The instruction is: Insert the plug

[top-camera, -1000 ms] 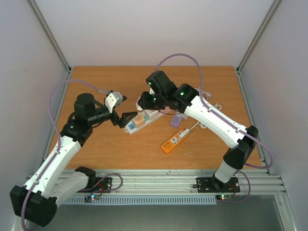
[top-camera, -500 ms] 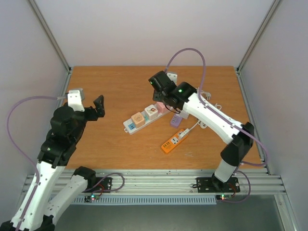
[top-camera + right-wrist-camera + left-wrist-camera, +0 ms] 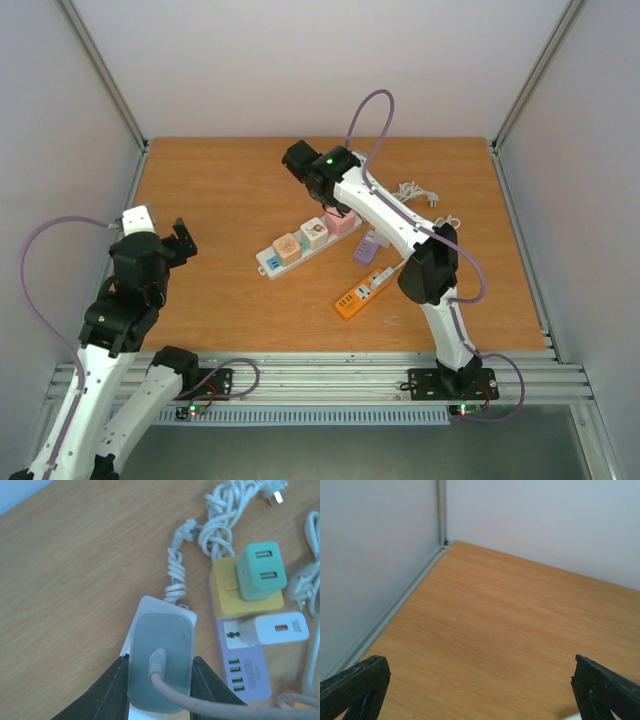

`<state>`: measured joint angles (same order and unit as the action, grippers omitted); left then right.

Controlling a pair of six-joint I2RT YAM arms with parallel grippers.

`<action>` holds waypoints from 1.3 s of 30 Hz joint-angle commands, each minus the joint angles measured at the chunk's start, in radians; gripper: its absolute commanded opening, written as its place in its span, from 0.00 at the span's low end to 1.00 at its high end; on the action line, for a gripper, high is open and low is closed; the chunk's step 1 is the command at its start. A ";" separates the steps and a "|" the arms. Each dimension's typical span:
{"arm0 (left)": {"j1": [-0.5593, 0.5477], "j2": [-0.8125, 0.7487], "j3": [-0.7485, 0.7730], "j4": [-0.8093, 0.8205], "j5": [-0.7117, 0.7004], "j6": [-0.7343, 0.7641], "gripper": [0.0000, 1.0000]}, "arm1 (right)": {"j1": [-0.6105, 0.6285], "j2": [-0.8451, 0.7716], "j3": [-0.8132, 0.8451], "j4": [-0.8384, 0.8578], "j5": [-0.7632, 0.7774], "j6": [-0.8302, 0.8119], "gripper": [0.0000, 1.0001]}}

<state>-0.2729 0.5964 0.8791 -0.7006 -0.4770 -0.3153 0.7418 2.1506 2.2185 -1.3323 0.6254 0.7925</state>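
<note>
In the right wrist view my right gripper [image 3: 159, 680] is shut on a grey-green plug [image 3: 160, 660] with a pale cable. One finger presses each of its long sides. The plug is held in the air above the end of the white power strip [image 3: 167, 606]. In the top view the right wrist [image 3: 322, 185] hangs over the strip's far right end, and the strip [image 3: 300, 245] carries several cube adapters. My left gripper [image 3: 180, 240] is open and empty at the table's left side, well away from the strip. Its fingertips [image 3: 355, 685] show wide apart over bare wood.
A purple strip [image 3: 245, 665] lies right of the plug, holding a yellow adapter with a green USB charger [image 3: 260, 570] and a white charger [image 3: 280, 628]. A coiled white cable [image 3: 220, 510] lies beyond. An orange strip [image 3: 362, 292] lies nearer the front.
My left arm has pulled back from the white strip to the table's left side. My right arm has folded in and moved its gripper right and down, staying over the strip's far end.
</note>
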 commanded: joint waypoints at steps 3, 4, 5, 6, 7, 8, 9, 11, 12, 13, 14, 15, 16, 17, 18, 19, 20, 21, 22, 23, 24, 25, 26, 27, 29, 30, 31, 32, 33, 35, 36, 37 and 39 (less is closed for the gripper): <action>0.024 -0.060 -0.026 0.036 -0.055 -0.008 0.99 | 0.015 0.085 0.152 -0.243 0.053 0.339 0.01; 0.028 -0.062 -0.030 0.046 -0.039 -0.003 0.99 | 0.018 0.093 0.154 -0.239 0.052 0.354 0.01; 0.032 -0.061 -0.032 0.050 -0.027 0.000 0.99 | 0.019 0.101 0.158 -0.243 0.047 0.375 0.01; 0.035 -0.059 -0.032 0.051 -0.020 0.001 0.99 | 0.019 0.109 0.160 -0.247 0.041 0.402 0.01; 0.039 -0.055 -0.032 0.047 -0.017 -0.001 0.99 | 0.019 0.115 0.161 -0.249 0.035 0.416 0.01; 0.040 -0.053 -0.032 0.046 -0.014 -0.003 0.99 | 0.019 0.120 0.162 -0.250 0.030 0.428 0.01; 0.043 -0.050 -0.032 0.044 -0.010 -0.004 0.99 | 0.019 0.126 0.164 -0.249 0.025 0.436 0.01; 0.046 -0.046 -0.032 0.047 -0.003 -0.004 0.99 | 0.019 0.138 0.168 -0.240 0.019 0.436 0.01; 0.049 -0.043 -0.032 0.047 0.000 -0.004 0.99 | 0.019 0.145 0.173 -0.230 0.014 0.429 0.01; 0.050 -0.041 -0.032 0.048 0.002 -0.003 0.99 | 0.019 0.154 0.181 -0.230 0.008 0.428 0.01; 0.052 -0.040 -0.032 0.048 0.004 -0.001 0.99 | 0.019 0.167 0.190 -0.231 0.002 0.428 0.01; 0.055 -0.039 -0.032 0.049 0.006 -0.001 0.99 | 0.020 0.175 0.199 -0.233 -0.001 0.429 0.01; 0.059 -0.037 -0.032 0.049 0.008 -0.001 0.99 | 0.021 0.185 0.206 -0.236 -0.002 0.431 0.01; 0.060 -0.037 -0.032 0.052 0.011 0.001 0.99 | 0.020 0.192 0.216 -0.236 -0.001 0.431 0.01; 0.062 -0.036 -0.034 0.054 0.014 0.004 0.99 | 0.020 0.200 0.221 -0.237 0.002 0.435 0.01; 0.063 -0.035 -0.036 0.057 0.018 0.008 0.99 | 0.021 0.207 0.227 -0.232 0.005 0.437 0.01; 0.064 -0.035 -0.039 0.062 0.020 0.012 0.99 | 0.021 0.216 0.233 -0.221 0.007 0.435 0.01; 0.064 -0.035 -0.041 0.065 0.022 0.014 0.99 | 0.020 0.224 0.240 -0.212 0.009 0.428 0.01; 0.065 -0.034 -0.043 0.068 0.024 0.016 0.99 | 0.019 0.234 0.252 -0.212 0.012 0.430 0.01; 0.064 -0.034 -0.043 0.071 0.024 0.016 0.99 | 0.020 0.243 0.266 -0.217 0.014 0.434 0.01; 0.065 -0.031 -0.042 0.072 0.023 0.019 0.99 | 0.020 0.253 0.278 -0.224 0.017 0.437 0.01; 0.066 -0.028 -0.041 0.071 0.022 0.019 0.99 | 0.020 0.261 0.288 -0.230 0.019 0.441 0.01; 0.067 -0.026 -0.041 0.070 0.020 0.019 0.99 | 0.020 0.267 0.295 -0.236 0.021 0.445 0.01; 0.066 -0.025 -0.042 0.069 0.019 0.019 0.99 | 0.021 0.272 0.300 -0.238 0.023 0.443 0.01; 0.067 -0.024 -0.042 0.068 0.017 0.018 0.99 | 0.019 0.276 0.301 -0.244 0.026 0.447 0.01; 0.067 -0.022 -0.042 0.066 0.016 0.018 0.99 | 0.020 0.277 0.300 -0.244 0.026 0.447 0.01; 0.068 -0.022 -0.042 0.067 0.015 0.018 0.99 | 0.020 0.279 0.301 -0.246 0.025 0.448 0.01; 0.067 -0.020 -0.042 0.067 0.013 0.018 0.99 | 0.020 0.281 0.300 -0.250 0.022 0.451 0.01; 0.067 -0.020 -0.042 0.067 0.010 0.015 0.99 | 0.020 0.282 0.300 -0.254 0.023 0.455 0.01; 0.069 -0.017 -0.041 0.066 0.007 0.016 0.99 | 0.020 0.286 0.300 -0.258 0.018 0.460 0.01; 0.069 -0.015 -0.041 0.065 0.006 0.016 0.99 | 0.020 0.288 0.300 -0.259 0.016 0.460 0.01; 0.069 -0.013 -0.040 0.064 0.006 0.015 0.99 | 0.020 0.288 0.300 -0.263 0.014 0.466 0.01; 0.069 -0.010 -0.039 0.061 0.006 0.015 0.99 | 0.020 0.291 0.300 -0.265 0.009 0.468 0.02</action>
<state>-0.2089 0.5747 0.8474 -0.6907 -0.4583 -0.3061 0.7547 2.4210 2.4886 -1.5532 0.6125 1.2133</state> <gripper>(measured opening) 0.994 0.299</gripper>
